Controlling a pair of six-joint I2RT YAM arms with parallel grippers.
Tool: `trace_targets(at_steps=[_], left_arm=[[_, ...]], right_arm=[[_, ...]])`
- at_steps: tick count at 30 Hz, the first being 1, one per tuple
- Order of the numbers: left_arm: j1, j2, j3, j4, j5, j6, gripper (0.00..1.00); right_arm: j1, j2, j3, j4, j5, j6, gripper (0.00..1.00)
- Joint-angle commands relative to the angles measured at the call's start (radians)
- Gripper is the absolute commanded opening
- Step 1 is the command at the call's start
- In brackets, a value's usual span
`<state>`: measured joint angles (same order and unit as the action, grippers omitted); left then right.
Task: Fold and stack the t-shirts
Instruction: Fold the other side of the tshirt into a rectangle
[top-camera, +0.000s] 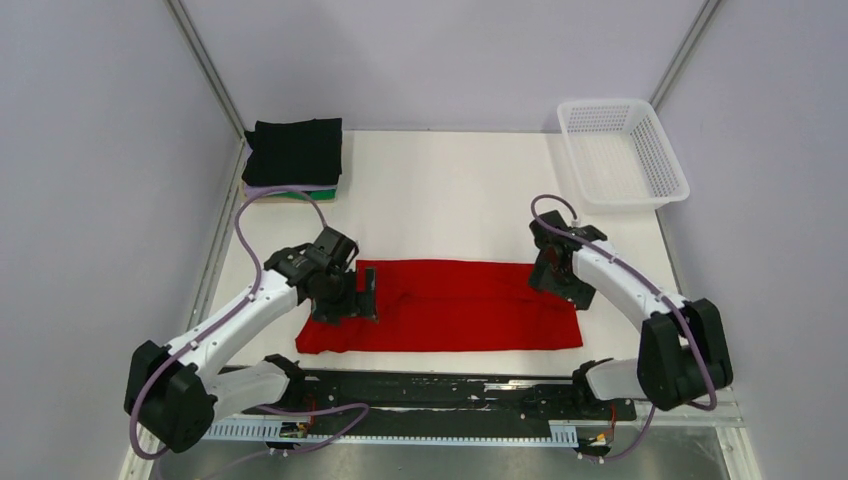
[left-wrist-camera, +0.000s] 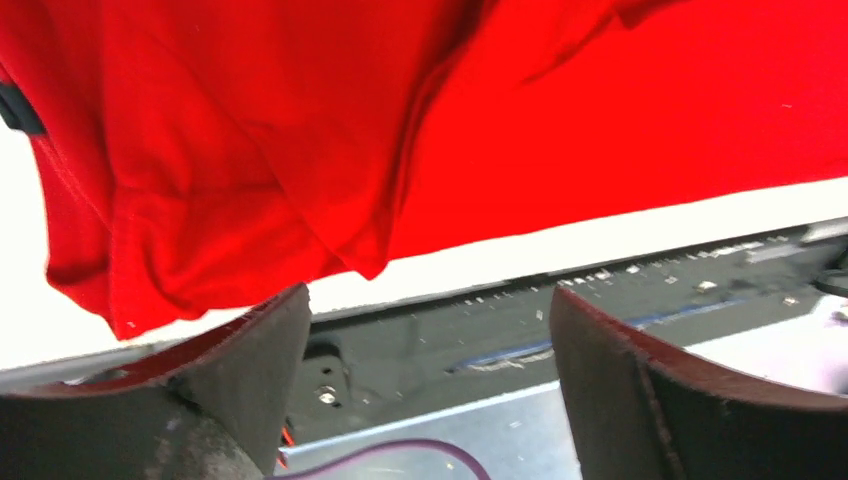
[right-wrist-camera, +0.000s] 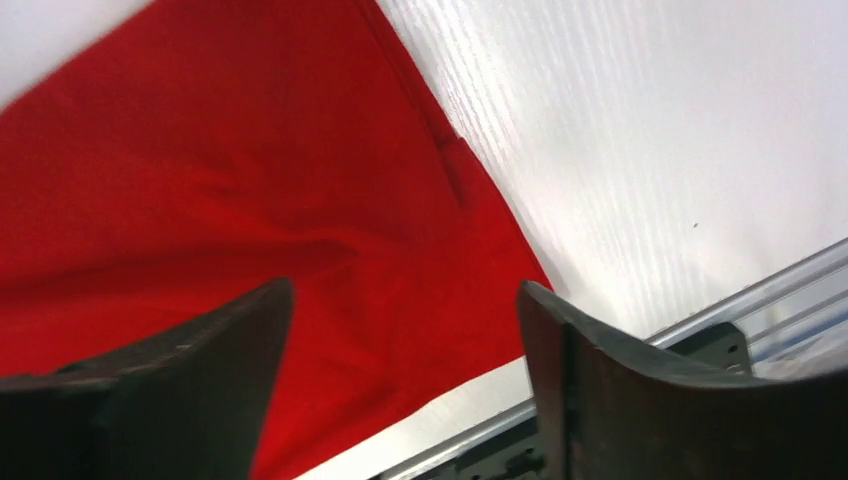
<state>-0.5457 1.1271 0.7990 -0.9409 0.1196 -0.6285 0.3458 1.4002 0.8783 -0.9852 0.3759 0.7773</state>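
A bright red t-shirt (top-camera: 450, 305) lies folded into a long band across the near part of the white table (top-camera: 440, 200). It also shows in the left wrist view (left-wrist-camera: 400, 130) and the right wrist view (right-wrist-camera: 250, 230). My left gripper (top-camera: 348, 300) is open and empty above the shirt's left end, with nothing between its fingers (left-wrist-camera: 250, 370). My right gripper (top-camera: 552, 275) is open and empty above the shirt's right end, its fingers (right-wrist-camera: 590, 380) spread apart. A stack of folded shirts with a black one (top-camera: 295, 150) on top and a green one (top-camera: 325, 193) beneath sits at the far left corner.
A white plastic mesh basket (top-camera: 622, 150) stands at the far right corner. A black rail (top-camera: 440, 390) runs along the table's near edge by the arm bases. Grey walls close in both sides.
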Motion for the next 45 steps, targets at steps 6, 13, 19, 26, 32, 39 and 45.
trace_targets(at_steps=[6,13,19,26,32,39,45], left_arm=[[-0.005,-0.055,0.061,0.227,0.015,-0.018,1.0],[0.006,0.277,0.13,0.381,-0.032,0.024,1.0],[-0.004,0.39,0.115,0.445,0.09,0.046,1.0],[-0.045,0.299,0.026,0.468,0.107,0.042,1.0],[-0.109,0.285,0.035,0.408,0.091,0.042,1.0],[-0.212,0.276,0.091,0.345,-0.001,0.029,1.0],[-0.317,0.34,0.135,0.306,-0.075,0.01,1.0]], right_arm=[[-0.004,-0.253,0.003,0.005,0.073,0.094,1.0],[-0.005,-0.299,-0.015,0.131,-0.008,0.004,1.0],[-0.006,-0.331,-0.05,0.145,0.004,0.005,1.0],[-0.01,-0.339,-0.064,0.146,0.021,0.006,1.0],[-0.011,-0.337,-0.069,0.147,0.019,0.0,1.0],[-0.011,-0.323,-0.087,0.157,0.01,-0.018,1.0],[-0.011,-0.309,-0.091,0.165,-0.01,-0.025,1.0]])
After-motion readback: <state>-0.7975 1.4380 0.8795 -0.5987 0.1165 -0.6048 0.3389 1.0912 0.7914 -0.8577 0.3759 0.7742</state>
